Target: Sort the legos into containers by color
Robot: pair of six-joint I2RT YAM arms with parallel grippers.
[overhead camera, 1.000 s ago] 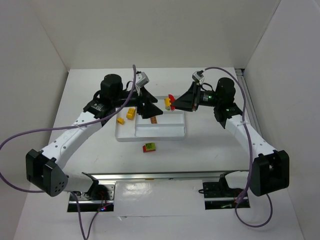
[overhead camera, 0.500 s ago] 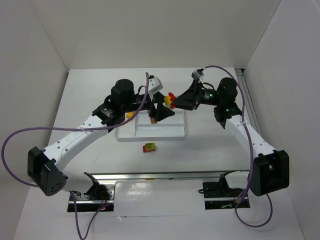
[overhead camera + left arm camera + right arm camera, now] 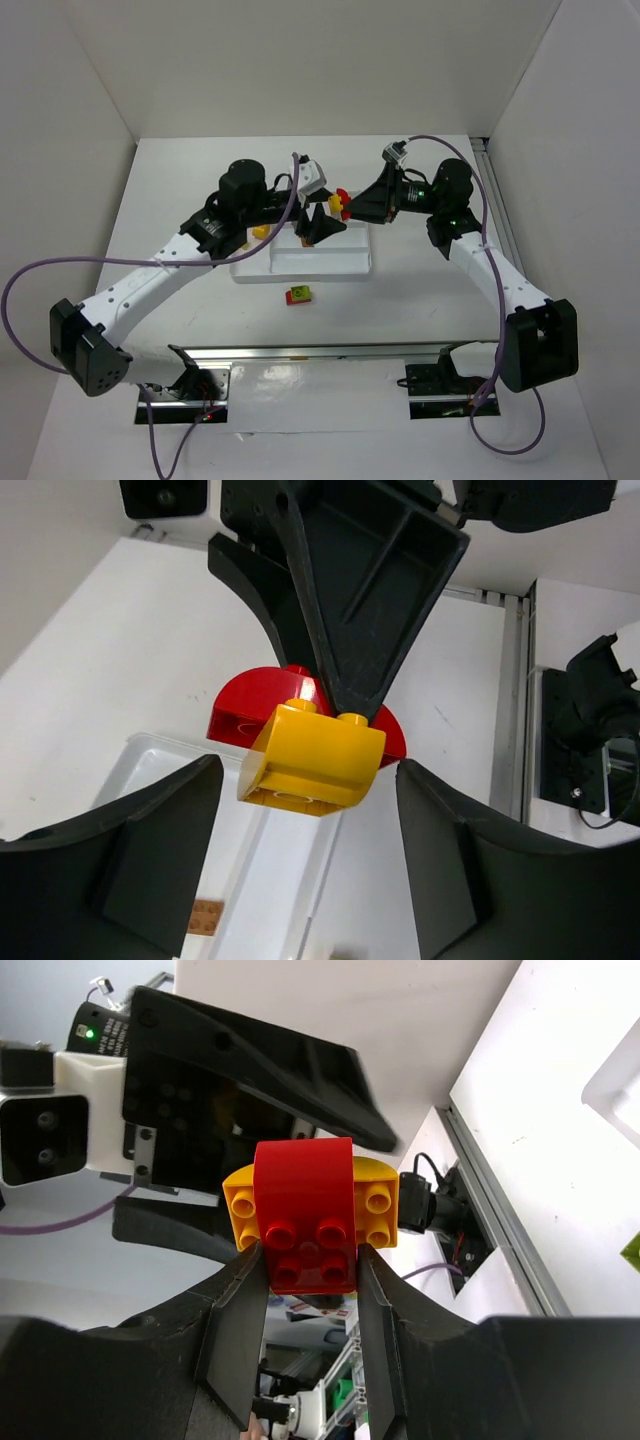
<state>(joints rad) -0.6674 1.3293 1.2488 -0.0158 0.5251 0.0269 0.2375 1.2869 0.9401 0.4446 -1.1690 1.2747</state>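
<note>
Two end effectors: the left end effector (image 3: 330, 222) stands wide, its fingers flanking the yellow lego (image 3: 312, 770) without touching; the right end effector (image 3: 308, 1270) clamps the stacked pair (image 3: 340, 202) by its red lego (image 3: 305, 1210).
Pair's place: centre of the top view, in the air over the tray's (image 3: 330, 264) upper right corner.
Handling: light, rigid, glossy plastic; the studs probably lock firmly, so take the yellow lego by its flat sides.
Worktop (image 3: 420, 290): smooth white; a red-green pair (image 3: 298, 294) lies just below the tray.
Room: white walls (image 3: 320, 70) close around.
</note>
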